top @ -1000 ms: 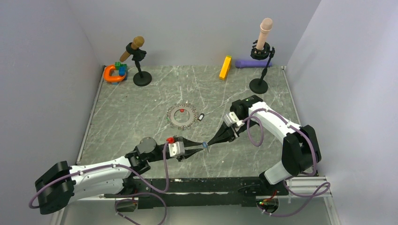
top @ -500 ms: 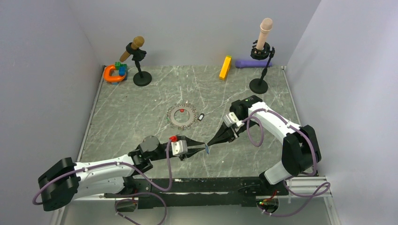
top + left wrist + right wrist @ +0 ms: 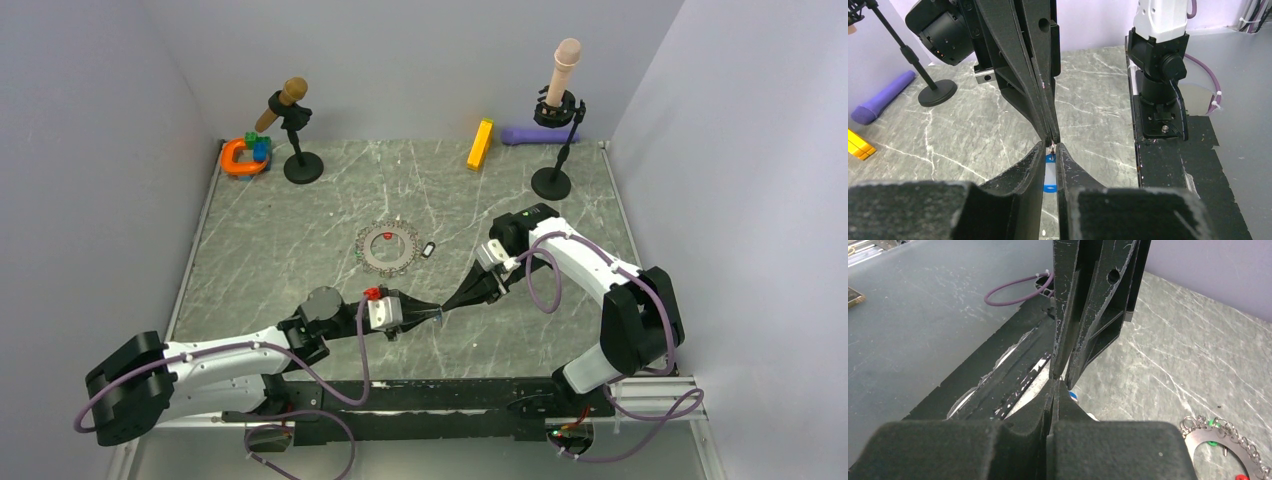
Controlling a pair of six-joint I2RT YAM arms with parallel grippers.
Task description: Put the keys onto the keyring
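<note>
1. The blue key (image 3: 1049,175) sits between the two fingers of the left claw (image 3: 436,314). The fingers are still closing around it and do not grip it yet.
2. The right claw (image 3: 448,306) is fully closed. Its tips meet the left claw tip to tip at the front end of the blue key. Whether they pinch the key cannot be told.
3. The keyring (image 3: 370,250) lies flat on the table (image 3: 280,230), beyond both claws and well apart from them.
4. A red key (image 3: 387,235) lies at the ring's opening. A black key (image 3: 428,250) lies just beside the ring, on the side nearer the right claw.
5. Far beyond the claws, a yellow block (image 3: 480,144) lies at the table's back edge. An orange toy (image 3: 238,157) sits in the back corner on the left claw's side.
</note>
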